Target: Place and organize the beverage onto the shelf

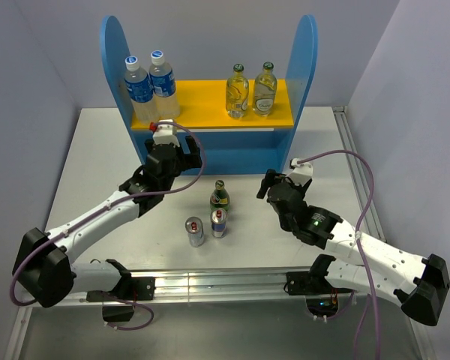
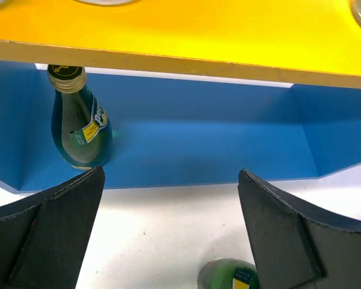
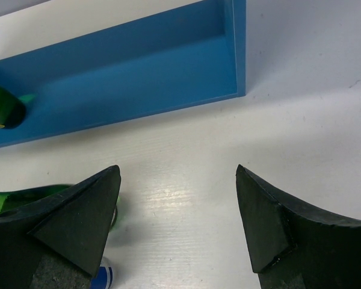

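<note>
The shelf (image 1: 306, 60) stands at 12 o'clock on the table (image 1: 90, 165). On its yellow upper board (image 1: 202, 105), two blue-labelled clear bottles (image 1: 163, 82) stand at the left end and two pale yellow glass bottles (image 1: 238, 91) stand toward the right. A shelved green bottle (image 2: 78, 120) stands upright on the blue lower level, near its left end in the left wrist view. The left hand (image 2: 171, 177) hovers just in front of that lower level, its fingers spread wide with nothing between them.

Out on the table, a loose green bottle (image 1: 220, 195) stands upright near the middle. The right can (image 1: 219, 223) is just at its 6 o'clock and the left can (image 1: 196, 231) at its 7 o'clock, the two close together. The right hand (image 1: 264, 186) sits at 3 o'clock of that loose bottle and apart from it, its fingers likewise spread and empty. In the right wrist view, the blue-and-white scrap under the finger on the left is probably the lower end of a can.
</note>
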`<state>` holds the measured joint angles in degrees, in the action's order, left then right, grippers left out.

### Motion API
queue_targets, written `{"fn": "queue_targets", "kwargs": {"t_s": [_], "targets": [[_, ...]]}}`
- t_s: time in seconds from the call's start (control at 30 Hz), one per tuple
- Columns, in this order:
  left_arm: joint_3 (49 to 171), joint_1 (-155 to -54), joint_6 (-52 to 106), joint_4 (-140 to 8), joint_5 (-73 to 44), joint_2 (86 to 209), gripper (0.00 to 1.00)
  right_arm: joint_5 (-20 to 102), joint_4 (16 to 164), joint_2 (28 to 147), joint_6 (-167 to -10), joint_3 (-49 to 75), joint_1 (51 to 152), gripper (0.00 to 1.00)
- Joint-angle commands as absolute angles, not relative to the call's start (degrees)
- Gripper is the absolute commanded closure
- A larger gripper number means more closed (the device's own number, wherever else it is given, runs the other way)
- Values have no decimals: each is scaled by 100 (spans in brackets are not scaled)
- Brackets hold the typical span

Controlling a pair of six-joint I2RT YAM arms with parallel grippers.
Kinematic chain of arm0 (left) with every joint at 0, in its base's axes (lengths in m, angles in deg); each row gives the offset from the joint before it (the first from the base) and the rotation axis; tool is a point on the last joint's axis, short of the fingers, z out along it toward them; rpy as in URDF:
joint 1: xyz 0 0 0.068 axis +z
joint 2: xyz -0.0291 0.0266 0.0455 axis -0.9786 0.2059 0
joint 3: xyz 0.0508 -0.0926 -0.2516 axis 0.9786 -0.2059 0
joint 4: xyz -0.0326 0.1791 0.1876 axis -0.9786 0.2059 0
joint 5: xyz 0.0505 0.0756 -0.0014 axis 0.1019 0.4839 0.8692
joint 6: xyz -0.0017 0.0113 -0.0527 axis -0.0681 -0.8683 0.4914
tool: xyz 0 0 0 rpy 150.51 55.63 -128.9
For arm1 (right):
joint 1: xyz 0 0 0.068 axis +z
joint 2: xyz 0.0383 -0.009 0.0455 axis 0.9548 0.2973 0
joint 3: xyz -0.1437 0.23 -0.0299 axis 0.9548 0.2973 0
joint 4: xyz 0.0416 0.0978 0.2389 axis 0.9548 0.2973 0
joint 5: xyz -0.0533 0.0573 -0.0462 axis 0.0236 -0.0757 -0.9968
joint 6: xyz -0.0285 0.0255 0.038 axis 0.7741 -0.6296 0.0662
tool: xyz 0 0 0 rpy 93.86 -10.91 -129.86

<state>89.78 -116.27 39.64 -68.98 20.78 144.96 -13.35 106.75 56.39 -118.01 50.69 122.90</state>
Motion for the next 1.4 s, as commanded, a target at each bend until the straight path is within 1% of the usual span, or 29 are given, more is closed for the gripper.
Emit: {"fn": "queue_targets", "kwargs": {"t_s": [0.0,0.2,0.33,0.57,0.7,0.83,1.0,1.37], "targets": [[8858,-11670,3904,-6719,1747,14292,1,-1458,10672,5615,-11911,5085,12245,16],[8787,-11977,3685,-6675,1071,13958,1,-1467,10708,5633,-11938,5068,12254,16],[8787,-12302,3649,-6508,903,13799,1,-1475,10716,5624,-11990,5094,12254,16],[8629,-12487,3737,-6411,121,13342,1,-1493,10752,5589,-12078,5190,12245,16],[8498,-12654,3745,-6429,-55,13342,1,-1484,10751,5589,-12113,5208,12245,16],[8418,-12777,3798,-6604,-47,13596,1,-1467,10743,5598,-12157,5208,12254,16],[8374,-12918,3895,-6806,401,13974,1,-1493,10778,5545,-12157,5243,12245,16],[8278,-12953,3965,-7474,973,14747,2,-1502,10734,5510,-12192,5366,12245,16]]}}
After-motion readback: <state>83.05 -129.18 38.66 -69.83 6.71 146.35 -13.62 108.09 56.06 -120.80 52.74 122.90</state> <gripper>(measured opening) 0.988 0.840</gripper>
